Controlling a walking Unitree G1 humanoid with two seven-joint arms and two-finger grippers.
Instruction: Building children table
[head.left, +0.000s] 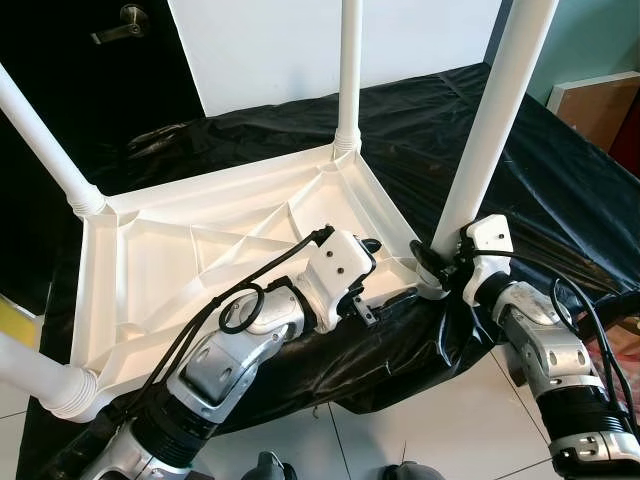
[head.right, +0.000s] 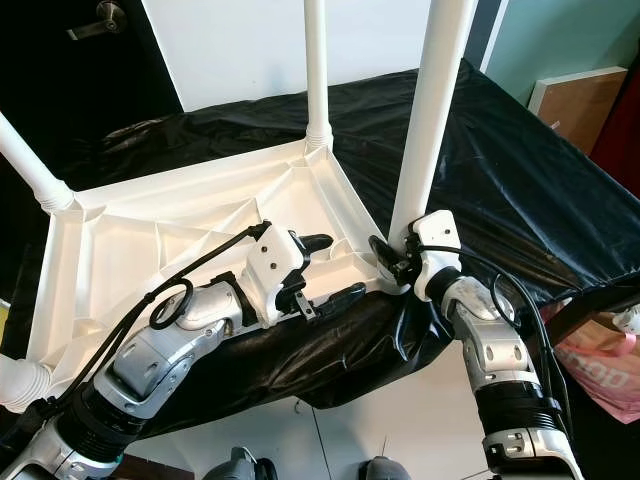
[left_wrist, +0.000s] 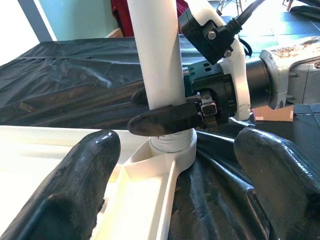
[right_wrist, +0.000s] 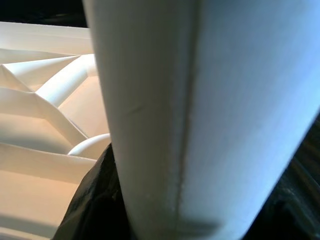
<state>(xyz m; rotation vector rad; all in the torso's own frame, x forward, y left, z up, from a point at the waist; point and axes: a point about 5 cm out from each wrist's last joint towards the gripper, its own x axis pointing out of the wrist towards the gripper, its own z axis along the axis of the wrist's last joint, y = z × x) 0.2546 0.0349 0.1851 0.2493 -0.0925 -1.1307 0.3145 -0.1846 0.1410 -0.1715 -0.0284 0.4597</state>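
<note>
Lying upside down on black sheeting (head.left: 300, 120), the white tabletop (head.left: 170, 270) points its legs upward. The left gripper (head.left: 385, 275) rests spread over its near edge. The right gripper (head.left: 432, 258) seems pinched around the near-right leg (head.left: 490, 120), just above its socket.

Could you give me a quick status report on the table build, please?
Right gripper shut on near-right leg at its socket. Left gripper open, over upturned tabletop rim. Four legs standing. Nothing blocking.
</note>
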